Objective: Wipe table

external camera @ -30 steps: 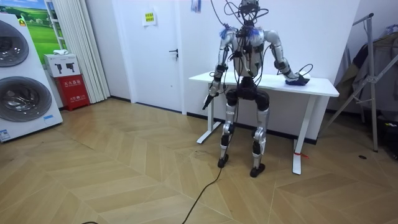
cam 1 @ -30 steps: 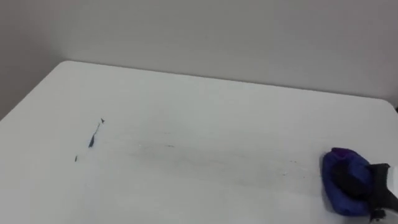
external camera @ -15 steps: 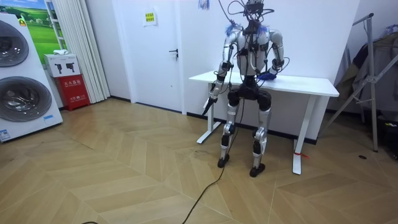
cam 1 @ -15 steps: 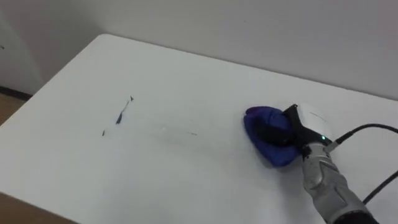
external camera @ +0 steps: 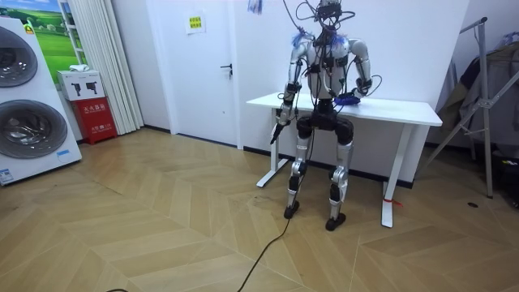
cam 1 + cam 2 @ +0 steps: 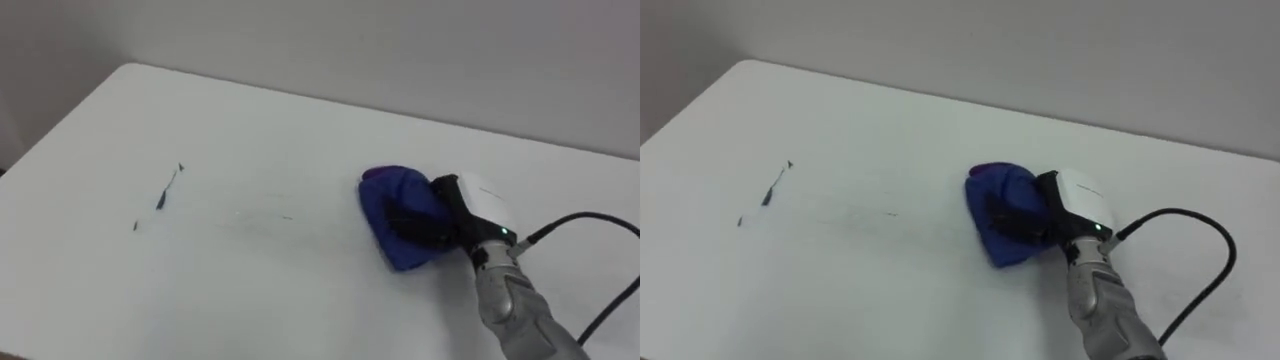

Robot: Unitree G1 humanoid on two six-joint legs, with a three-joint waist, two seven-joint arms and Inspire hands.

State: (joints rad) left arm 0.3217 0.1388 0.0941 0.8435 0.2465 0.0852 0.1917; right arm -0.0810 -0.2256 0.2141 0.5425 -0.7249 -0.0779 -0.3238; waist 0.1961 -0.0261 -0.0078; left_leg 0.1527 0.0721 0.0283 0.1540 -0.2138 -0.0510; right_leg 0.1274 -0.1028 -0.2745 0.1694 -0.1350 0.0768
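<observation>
Right robot hand (image 6: 452, 218) rests on white desk (image 6: 260, 300), dark fingers curled into blue cloth (image 6: 388, 200), gripping it, right of desk centre. Left robot hand (image 5: 278, 128) hangs low at desk's end, room view; its state, cannot tell. Thin dark marks (image 6: 163, 196) toward desk's left, well apart from cloth.

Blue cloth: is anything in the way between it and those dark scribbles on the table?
No, nothing visible is. The right hand grips the blue cloth on the table, and just flat tabletop with faint streaks lies between it and the dark marks toward the robot's left.
</observation>
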